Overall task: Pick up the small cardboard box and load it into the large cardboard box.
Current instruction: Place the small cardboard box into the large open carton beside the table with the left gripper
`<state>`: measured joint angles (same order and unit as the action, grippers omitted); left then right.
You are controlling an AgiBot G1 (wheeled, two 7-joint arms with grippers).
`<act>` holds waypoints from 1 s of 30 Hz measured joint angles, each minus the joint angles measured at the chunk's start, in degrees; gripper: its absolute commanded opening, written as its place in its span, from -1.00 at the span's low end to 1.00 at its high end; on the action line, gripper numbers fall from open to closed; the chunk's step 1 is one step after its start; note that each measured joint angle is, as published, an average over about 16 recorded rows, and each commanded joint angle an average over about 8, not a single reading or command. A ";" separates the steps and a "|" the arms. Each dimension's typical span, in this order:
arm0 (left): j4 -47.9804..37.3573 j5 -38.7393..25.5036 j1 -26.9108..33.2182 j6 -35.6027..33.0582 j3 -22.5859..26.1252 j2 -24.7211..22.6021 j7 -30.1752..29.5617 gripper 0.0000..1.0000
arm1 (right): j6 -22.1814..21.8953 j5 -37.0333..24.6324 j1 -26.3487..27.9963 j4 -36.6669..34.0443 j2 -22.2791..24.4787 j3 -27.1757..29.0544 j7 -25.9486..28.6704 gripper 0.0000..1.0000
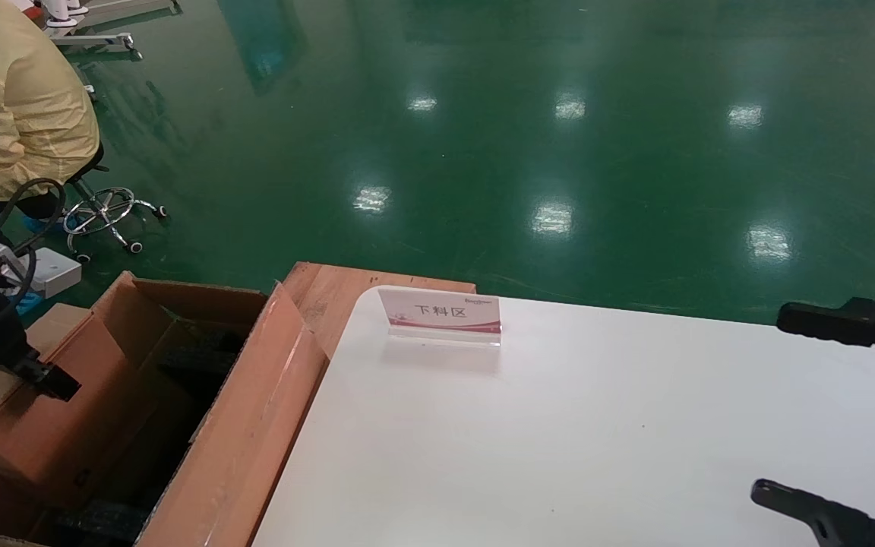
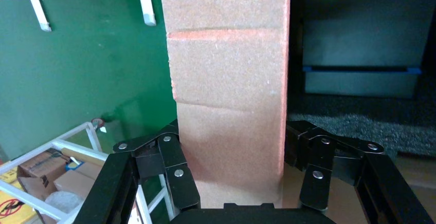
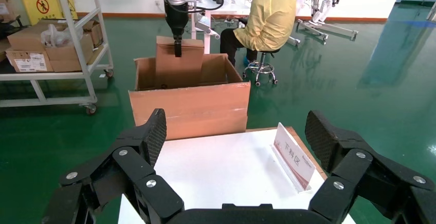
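small cardboard box (image 1: 50, 425): plain reddish-brown carton, matte grainy faces, crease lines across one panel; held partly down inside the large carton, off the worktop's left edge.
left gripper (image 2: 231, 165): black linked fingers (image 2: 172, 165) clamped on opposite faces of the small cardboard box, gripping it from above.
large cardboard box (image 1: 255, 425): big brown corrugated carton, tall upright flaps, black foam at its bottom; its near flap stands along the worktop's left edge.
right gripper (image 3: 234, 147): black, textured pads, fingers wide apart, hovering over the worktop's right side, holding nothing.
worktop (image 1: 597, 433): smooth white, rounded far-left corner.
sign (image 1: 441, 314): clear acrylic stand with pink-banded card, near the far-left corner.
surroundings: glossy green floor (image 1: 483, 114); seated person in yellow coat (image 1: 16, 114) beyond the carton.
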<state>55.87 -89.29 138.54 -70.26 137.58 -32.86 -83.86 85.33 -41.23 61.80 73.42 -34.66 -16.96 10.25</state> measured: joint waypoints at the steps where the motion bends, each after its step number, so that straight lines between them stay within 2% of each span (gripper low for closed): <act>1: -0.36 0.06 -0.29 0.32 -0.02 0.01 0.16 -1.00 | 0.00 0.00 0.00 0.00 0.00 0.00 0.00 1.00; 30: -8.57 1.82 -5.21 7.77 -1.62 -1.29 5.44 -1.00 | -0.04 0.06 0.02 0.00 0.04 -0.09 -0.05 1.00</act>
<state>47.30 -87.47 133.33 -62.49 135.96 -34.16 -78.42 85.29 -41.16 61.82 73.42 -34.63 -17.05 10.20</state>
